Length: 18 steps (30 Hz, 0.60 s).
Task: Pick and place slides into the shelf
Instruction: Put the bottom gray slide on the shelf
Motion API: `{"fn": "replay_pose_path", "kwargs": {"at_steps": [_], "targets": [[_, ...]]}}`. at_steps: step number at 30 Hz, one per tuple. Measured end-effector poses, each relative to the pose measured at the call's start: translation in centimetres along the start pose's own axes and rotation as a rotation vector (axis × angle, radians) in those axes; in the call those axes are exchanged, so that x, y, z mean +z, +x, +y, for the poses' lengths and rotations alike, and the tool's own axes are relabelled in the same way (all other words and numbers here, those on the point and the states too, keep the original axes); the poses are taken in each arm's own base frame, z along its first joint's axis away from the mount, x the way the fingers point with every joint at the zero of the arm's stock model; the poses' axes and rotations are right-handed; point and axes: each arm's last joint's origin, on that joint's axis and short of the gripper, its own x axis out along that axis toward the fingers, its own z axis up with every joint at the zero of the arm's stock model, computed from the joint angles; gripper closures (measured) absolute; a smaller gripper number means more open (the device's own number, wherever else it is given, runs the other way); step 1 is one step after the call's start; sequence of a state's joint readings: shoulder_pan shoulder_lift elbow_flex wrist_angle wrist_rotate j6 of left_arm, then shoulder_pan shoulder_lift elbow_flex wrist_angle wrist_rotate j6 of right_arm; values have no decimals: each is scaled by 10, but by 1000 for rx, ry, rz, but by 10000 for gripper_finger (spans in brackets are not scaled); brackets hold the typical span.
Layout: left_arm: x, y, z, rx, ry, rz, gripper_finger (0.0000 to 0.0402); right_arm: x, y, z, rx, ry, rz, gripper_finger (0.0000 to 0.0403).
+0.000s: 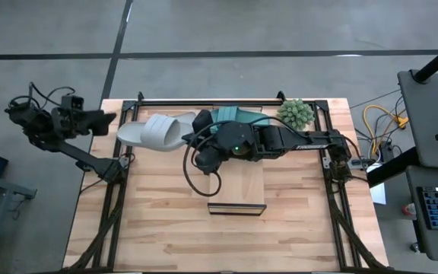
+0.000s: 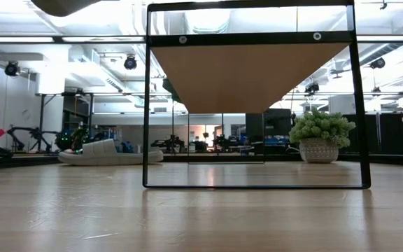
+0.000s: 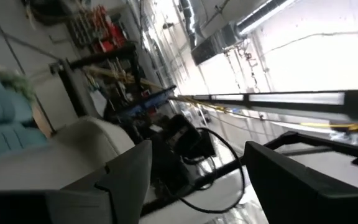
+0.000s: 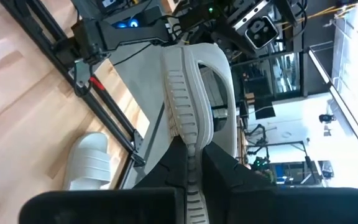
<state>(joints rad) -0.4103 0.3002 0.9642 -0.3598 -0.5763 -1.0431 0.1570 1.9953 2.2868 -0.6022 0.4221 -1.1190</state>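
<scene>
Though not yet over the shelf (image 1: 236, 186), carrying: right gripper (image 4: 193, 149) pinching a light grey slide (image 4: 188, 81) by its ribbed sole edge, strap turned outward, left of centre in the high view. Gripped at the thin rim, likely so the sole can drop flat onto the plank. Second grey slide (image 2: 107, 152) flat on the tabletop at mid-left in the low view, waiting. Teal slides (image 1: 230, 116) at upper centre, beside a potted plant (image 1: 295, 113). Shelf at lower centre, the teal slides at the far end of its plank. Left gripper (image 1: 106, 120) parked off the table's upper-left corner, fingers spread, holding nothing, probably to stay out of the right arm's path.
</scene>
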Motion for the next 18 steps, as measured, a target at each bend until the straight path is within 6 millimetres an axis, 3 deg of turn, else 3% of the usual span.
{"fn": "replay_pose_path", "kwargs": {"at_steps": [5,9,18], "targets": [[-7,5,6,66,-64,43,159,1,0,0,0,-35,-2,390],[-10,8,4,78,36,89,159,1,-2,-1,-1,-36,-5,390],[5,20,-37,77,266,118,159,-1,-12,-8,-6,-33,-7,390]]}}
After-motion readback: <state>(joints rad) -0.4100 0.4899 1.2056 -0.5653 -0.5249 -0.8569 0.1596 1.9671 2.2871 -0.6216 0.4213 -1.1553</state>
